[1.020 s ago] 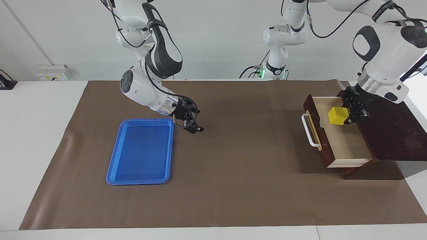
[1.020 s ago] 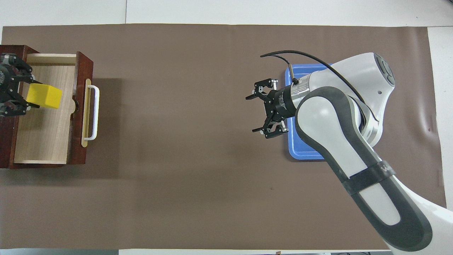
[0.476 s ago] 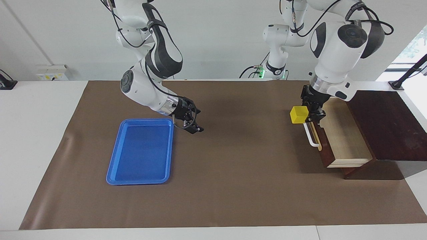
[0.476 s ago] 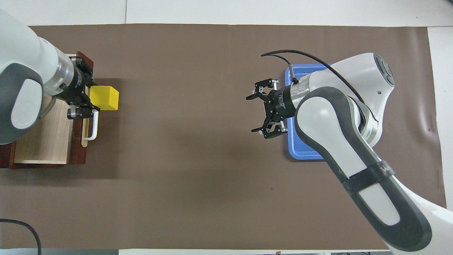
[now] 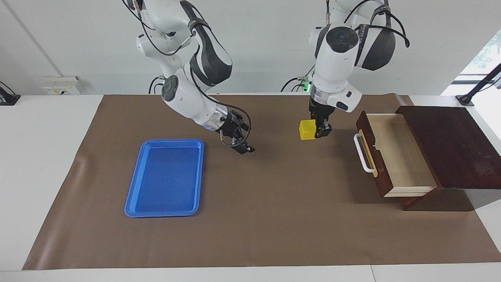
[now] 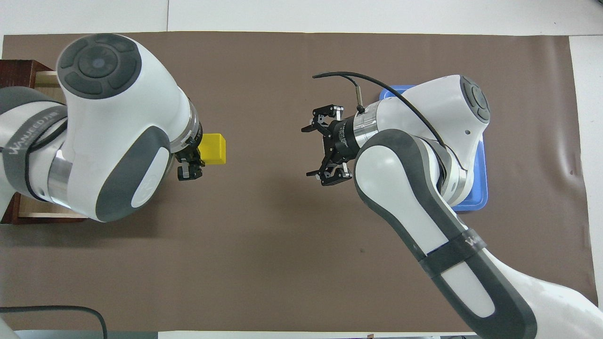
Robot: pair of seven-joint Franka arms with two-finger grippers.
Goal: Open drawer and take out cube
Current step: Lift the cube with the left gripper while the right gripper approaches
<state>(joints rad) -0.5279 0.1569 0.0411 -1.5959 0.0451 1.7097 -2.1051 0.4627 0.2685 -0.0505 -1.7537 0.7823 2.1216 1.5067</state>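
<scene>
The dark brown drawer (image 5: 395, 156) stands pulled open at the left arm's end of the table, its pale inside bare and its white handle (image 5: 362, 153) facing the table's middle. My left gripper (image 5: 318, 131) is shut on the yellow cube (image 5: 307, 130) and holds it in the air over the brown mat, beside the drawer's front. In the overhead view the left gripper (image 6: 195, 153) and the cube (image 6: 213, 149) show, while the left arm hides most of the drawer (image 6: 28, 214). My right gripper (image 5: 242, 144) is open and empty over the mat beside the blue tray; it also shows in the overhead view (image 6: 309, 150).
A flat blue tray (image 5: 164, 176) lies on the brown mat (image 5: 274, 219) toward the right arm's end; the right arm covers part of the tray (image 6: 476, 188) in the overhead view. The dark wooden box (image 5: 450, 145) holds the drawer.
My left gripper lifted the cube out of the drawer and carried it past the handle toward the table's middle. My right gripper shifted away from the tray toward the middle.
</scene>
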